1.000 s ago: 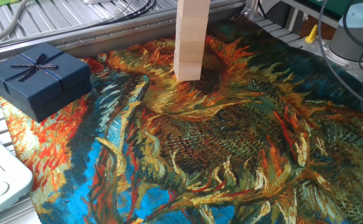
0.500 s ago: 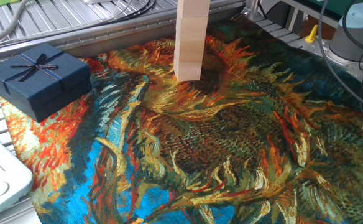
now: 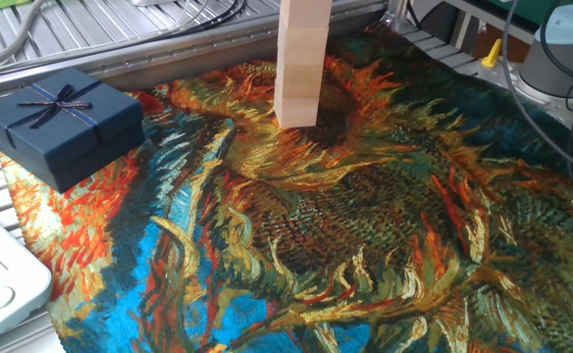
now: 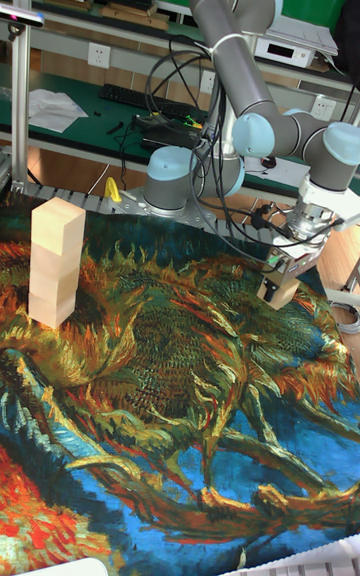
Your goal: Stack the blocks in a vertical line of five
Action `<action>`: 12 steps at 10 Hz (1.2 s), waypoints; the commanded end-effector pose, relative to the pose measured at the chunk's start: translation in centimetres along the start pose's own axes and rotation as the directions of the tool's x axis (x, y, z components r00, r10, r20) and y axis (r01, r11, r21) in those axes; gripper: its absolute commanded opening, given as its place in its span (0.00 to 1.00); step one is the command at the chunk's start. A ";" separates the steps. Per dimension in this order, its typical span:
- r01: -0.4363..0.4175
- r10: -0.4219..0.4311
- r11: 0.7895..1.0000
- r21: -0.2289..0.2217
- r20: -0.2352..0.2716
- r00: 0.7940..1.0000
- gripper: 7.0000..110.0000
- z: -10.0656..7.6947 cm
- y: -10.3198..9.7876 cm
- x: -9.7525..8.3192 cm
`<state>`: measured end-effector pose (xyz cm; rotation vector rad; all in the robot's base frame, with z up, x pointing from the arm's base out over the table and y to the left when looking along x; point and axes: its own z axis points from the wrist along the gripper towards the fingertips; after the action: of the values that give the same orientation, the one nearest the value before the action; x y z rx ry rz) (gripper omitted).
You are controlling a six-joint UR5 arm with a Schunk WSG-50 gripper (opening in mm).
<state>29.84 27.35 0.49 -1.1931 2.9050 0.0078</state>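
The sunflower-print cloth [image 3: 365, 216] covers most of the table, and in the fixed view nothing on it has shifted over the last second. My arm [image 4: 240, 36] reaches out over the cloth's right side, seen well only in the tall fixed view (the other camera catches just parts of me at the right).

The dark blue gift box [image 3: 61, 123] sits at the left edge where it was, no part of my job. The stack [image 3: 298, 69] stands at the far side of the cloth exactly as before. It is upright, though its top block sits a little off square from the ones below in the tall fixed view. I count at least three blocks in it. The fixed view cuts off the top and the seams are faint, so I won't swear to a fourth.

Well away from it, a single block [image 4: 277, 294] is low over the cloth, or on it; I cannot tell which. My gripper [image 4: 281, 286] is closed to its width, a finger on each side.

I judge the quiet useful: the tower is undisturbed, and the next job is to carry this block across and set it squarely on top.
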 end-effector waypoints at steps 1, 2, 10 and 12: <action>-0.005 0.006 1.000 -0.010 0.006 1.000 0.79 -0.1 0.0 0.3; -0.005 0.006 1.000 -0.010 0.009 1.000 0.79 -0.1 0.0 0.2; -0.018 0.018 1.000 -0.004 0.009 1.000 0.57 -0.1 0.0 0.1; -0.022 0.022 1.000 0.002 0.008 1.000 0.57 0.0 -0.1 0.0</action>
<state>29.82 27.14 0.47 -1.1750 2.9030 0.0031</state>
